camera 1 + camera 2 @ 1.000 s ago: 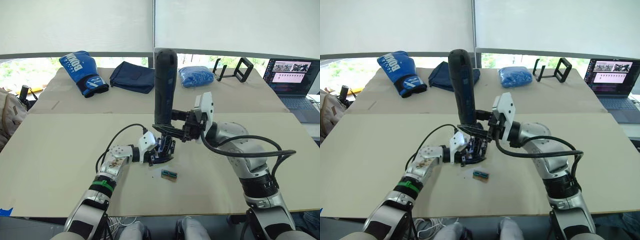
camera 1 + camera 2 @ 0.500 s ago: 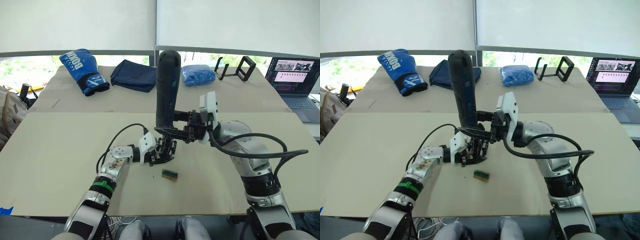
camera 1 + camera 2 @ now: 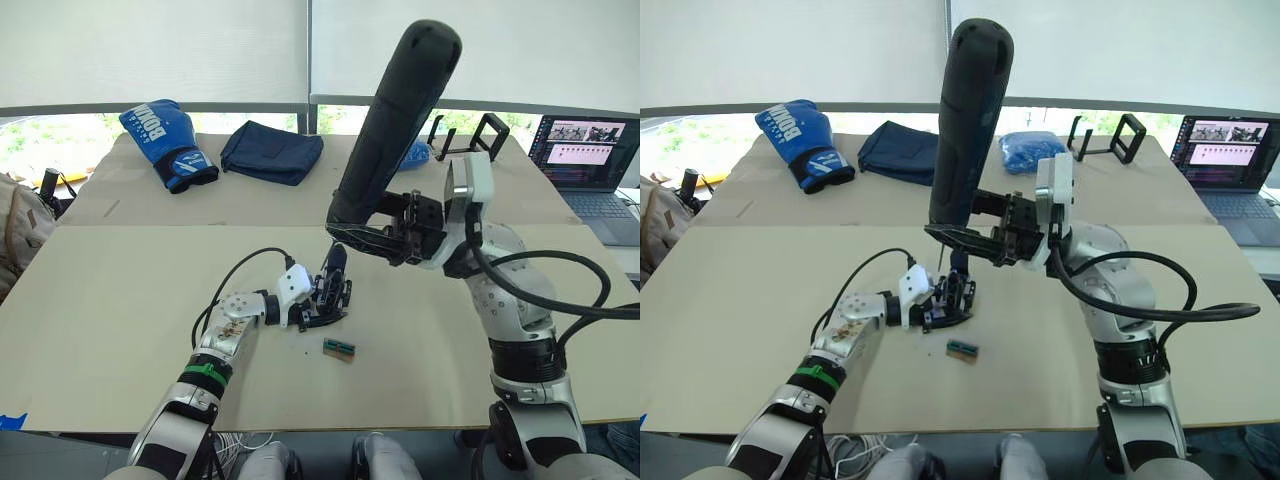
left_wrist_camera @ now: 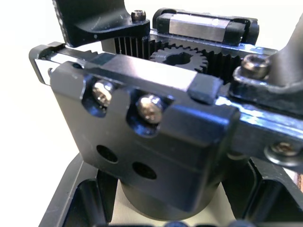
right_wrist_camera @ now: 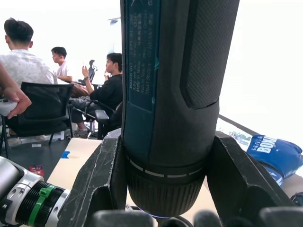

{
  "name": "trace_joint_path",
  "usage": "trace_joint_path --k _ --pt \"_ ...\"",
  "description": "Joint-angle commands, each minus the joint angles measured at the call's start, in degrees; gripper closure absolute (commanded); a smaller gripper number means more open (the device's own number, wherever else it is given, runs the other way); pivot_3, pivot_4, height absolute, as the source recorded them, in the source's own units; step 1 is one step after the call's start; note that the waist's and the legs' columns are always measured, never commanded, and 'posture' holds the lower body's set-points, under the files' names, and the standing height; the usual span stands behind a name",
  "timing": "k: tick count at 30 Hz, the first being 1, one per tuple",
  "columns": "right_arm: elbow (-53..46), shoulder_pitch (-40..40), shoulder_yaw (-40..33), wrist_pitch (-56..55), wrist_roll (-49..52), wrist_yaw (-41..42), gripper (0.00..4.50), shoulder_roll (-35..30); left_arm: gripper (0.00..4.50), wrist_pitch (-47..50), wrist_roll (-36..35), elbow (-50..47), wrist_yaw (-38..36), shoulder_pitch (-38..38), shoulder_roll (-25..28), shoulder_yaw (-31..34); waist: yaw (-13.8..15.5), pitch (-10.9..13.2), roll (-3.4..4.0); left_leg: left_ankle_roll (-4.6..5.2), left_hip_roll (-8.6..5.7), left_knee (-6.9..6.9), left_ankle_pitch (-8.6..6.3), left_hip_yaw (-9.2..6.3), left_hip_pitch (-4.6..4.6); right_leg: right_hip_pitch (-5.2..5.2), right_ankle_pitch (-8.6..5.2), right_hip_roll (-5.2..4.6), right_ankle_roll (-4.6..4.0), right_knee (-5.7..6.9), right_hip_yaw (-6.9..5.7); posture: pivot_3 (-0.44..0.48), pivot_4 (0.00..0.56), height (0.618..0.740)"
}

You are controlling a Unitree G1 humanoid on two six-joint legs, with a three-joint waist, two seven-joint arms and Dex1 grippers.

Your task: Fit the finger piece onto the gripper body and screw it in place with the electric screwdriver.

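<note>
Currently, the right gripper [image 3: 958, 240] is clamping the long matte-black cylindrical electric screwdriver [image 3: 968, 120], tilted, with its thin bit above and apart from the small black gripper body [image 3: 952, 300]. The left gripper [image 3: 930, 305] is releasing that body's round base, resting on the beige table [image 3: 740, 300]; just beside it is lying a small green-and-brown block [image 3: 961, 349].

1. An office or lab workroom: pale worktables [image 3: 120, 300] butt together below roller blinds [image 3: 150, 50] on a long window at the frame's top.
2. An open laptop [image 3: 585, 160] sits at the right edge.
3. In the right wrist view, people [image 5: 106, 92] sit on office chairs [image 5: 42, 106].
</note>
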Motion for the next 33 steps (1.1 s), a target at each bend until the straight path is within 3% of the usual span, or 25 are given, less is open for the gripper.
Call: trace_joint_path --k 1,4,9,16,21,26,30,33 --pt "-3.9 -2.1 -3.0 -0.6 3.3 -0.5 2.53 -0.9 1.07 3.0 0.6 1.2 0.4 1.2 0.9 -0.1 0.0 0.0 0.00 0.00 0.00 0.00 0.00 0.00 0.00 0.00 0.00 0.00 0.00 0.00 0.00 0.000 0.150 0.740" --pt "-5.1 -1.8 -3.6 0.2 4.3 -0.8 2.53 -1.9 0.03 2.5 1.5 0.4 0.4 1.6 1.7 -0.8 0.0 0.0 0.00 0.00 0.00 0.00 0.00 0.00 0.00 0.00 0.00 -0.01 0.00 -0.01 0.00 0.000 0.150 0.740" --pt "-6.6 -0.8 -5.0 1.4 5.7 -1.1 2.53 -4.7 0.03 3.9 -0.4 -1.0 1.4 2.8 2.4 1.2 -0.2 0.0 0.00 0.00 0.02 -0.01 0.00 0.00 -0.01 -0.03 0.00 -0.03 0.00 -0.01 0.02 0.000 0.150 0.740" --pt "-7.6 2.9 -9.6 2.1 6.7 -1.1 2.53 -11.0 0.03 2.2 -3.9 -8.6 -2.1 7.9 9.0 4.3 -0.3 0.0 0.00 -0.06 0.10 -0.08 0.03 -0.01 0.00 -0.09 0.02 -0.24 -0.05 -0.03 0.02 0.000 0.150 0.740" --pt "-9.9 14.8 -15.5 0.2 4.7 0.8 2.53 -17.6 0.03 4.6 -9.9 -17.5 -6.8 13.7 16.2 9.0 0.1 0.0 0.02 -0.01 0.08 -0.09 -0.01 -0.08 -0.15 -0.10 -0.01 -0.53 -0.08 -0.13 0.02 0.000 0.150 0.740" --pt "-12.7 29.5 -23.4 -3.0 3.0 1.0 2.53 -19.6 0.03 -1.9 -15.1 -14.5 -18.2 18.3 24.7 15.1 0.4 0.2 0.05 0.00 0.02 -0.07 -0.02 -0.09 -0.27 -0.18 -0.02 -0.62 -0.06 -0.16 -0.03 0.000 0.150 0.740" --pt "-14.8 35.4 -25.3 -5.4 2.5 -0.2 2.53 -18.4 0.03 -3.4 -16.0 -13.2 -21.5 19.3 26.8 16.0 1.0 0.3 0.15 0.03 0.01 -0.07 -0.05 -0.12 -0.27 -0.15 -0.05 -0.60 -0.02 -0.20 -0.12 0.000 0.150 0.740" --pt "-20.1 36.5 -21.6 -5.4 3.5 -3.0 2.53 -15.6 0.03 -0.7 -17.0 -21.6 -21.9 21.6 25.2 12.8 1.1 0.4 0.23 0.06 -0.01 -0.07 -0.07 -0.09 -0.27 -0.16 -0.05 -0.61 0.00 -0.24 -0.12 0.000 0.150 0.740"
